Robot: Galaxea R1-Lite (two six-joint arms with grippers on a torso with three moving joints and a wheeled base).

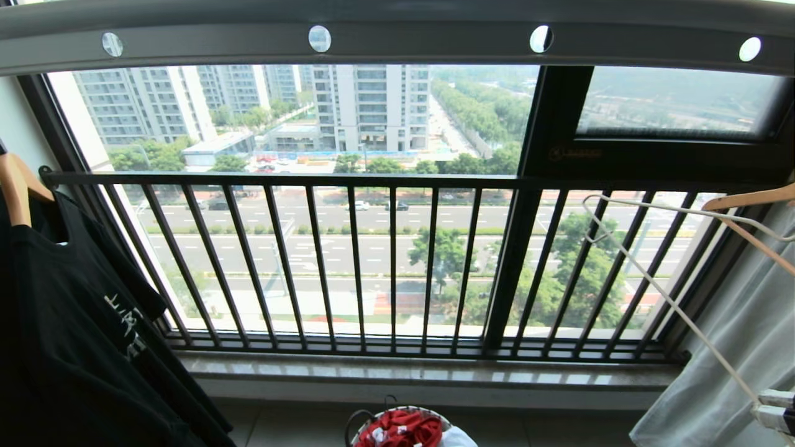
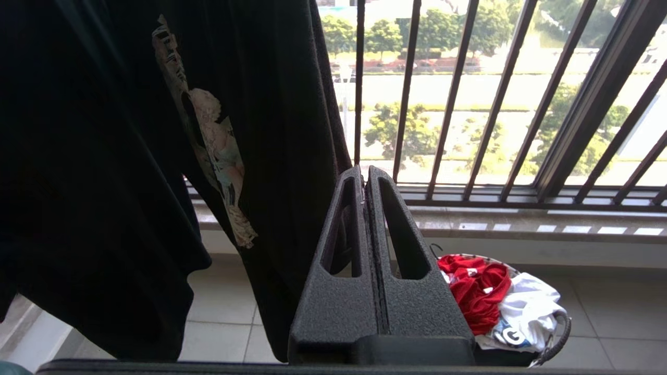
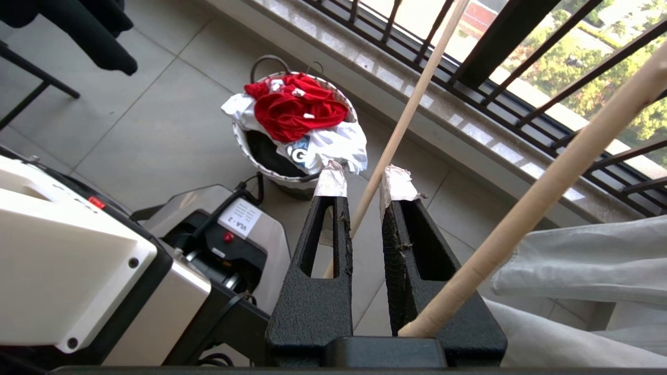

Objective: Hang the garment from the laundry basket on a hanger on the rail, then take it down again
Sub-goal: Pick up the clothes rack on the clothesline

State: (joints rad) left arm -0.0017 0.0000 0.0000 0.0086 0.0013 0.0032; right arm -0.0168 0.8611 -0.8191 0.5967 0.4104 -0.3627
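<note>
1. At far left, a black shirt (image 1: 81, 335) is hanging on a wooden hanger (image 1: 15, 186); it is no part of the job.
2. Beside that shirt, the left tool (image 2: 366, 179) is sitting fully closed and holding nothing, well above the floor.
3. Overhead, the rail (image 1: 397, 28) is spanning the whole window with its round holes showing, and nothing red is hanging from it.
4. Low at centre, the basket (image 3: 245, 143) is standing on the floor near the sill, and the garment (image 3: 292, 109) is lying bunched on top of a white item (image 3: 333, 146) inside it, so the hanging appears not yet begun.
5. At right, the right tool (image 3: 365, 179) is standing narrowly apart with the hanger (image 1: 658, 288) wire running between its fingers.
6. Farthest right, a grey cloth (image 1: 733, 347) is hanging.
</note>
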